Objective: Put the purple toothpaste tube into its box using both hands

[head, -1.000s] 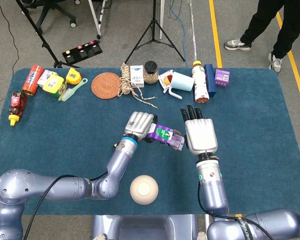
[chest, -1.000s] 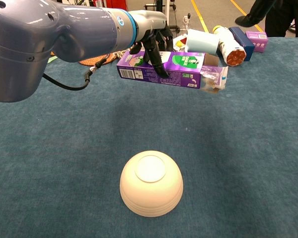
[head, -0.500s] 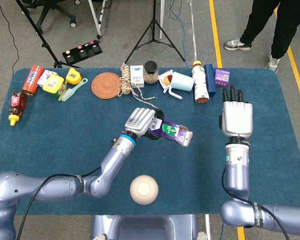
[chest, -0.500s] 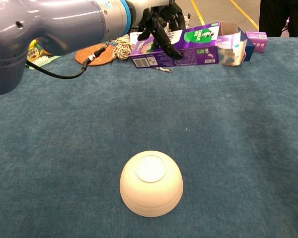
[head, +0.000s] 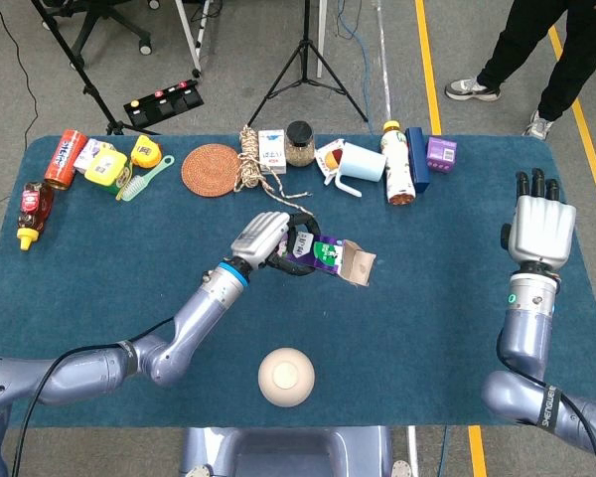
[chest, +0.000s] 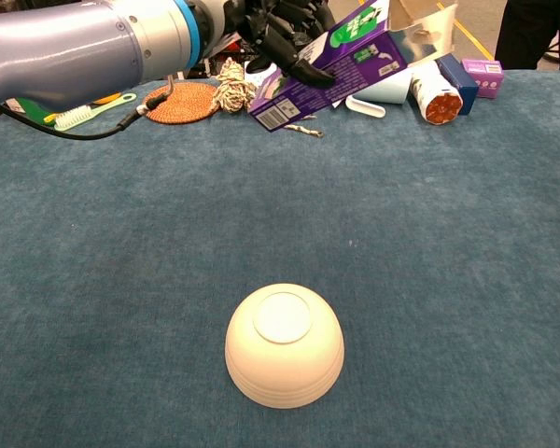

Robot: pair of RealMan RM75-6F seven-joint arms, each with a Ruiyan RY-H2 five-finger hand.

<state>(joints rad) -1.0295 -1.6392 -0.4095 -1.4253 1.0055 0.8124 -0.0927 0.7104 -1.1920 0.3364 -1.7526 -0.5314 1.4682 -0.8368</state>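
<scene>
Head view: the left hand (head: 259, 238) is gripping the purple box (head: 330, 256) above the table (head: 99, 258), beyond the bowl (head: 286, 378), open flap pointing right. The right hand (head: 539, 229) is hanging far right of the bowl, fingers straight and together, holding nothing.

Chest view: the left hand (chest: 285, 33) is clutching the box (chest: 341, 58) tilted, open end raised, well beyond the bowl (chest: 284, 343).

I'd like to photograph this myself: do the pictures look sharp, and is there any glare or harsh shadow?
Head view: evenly lit and sharp, with only a faint shadow under the purple box. Chest view: the left hand is crisp, the white bowl casts a soft shadow, and the box's open flaps look washed out.
</scene>
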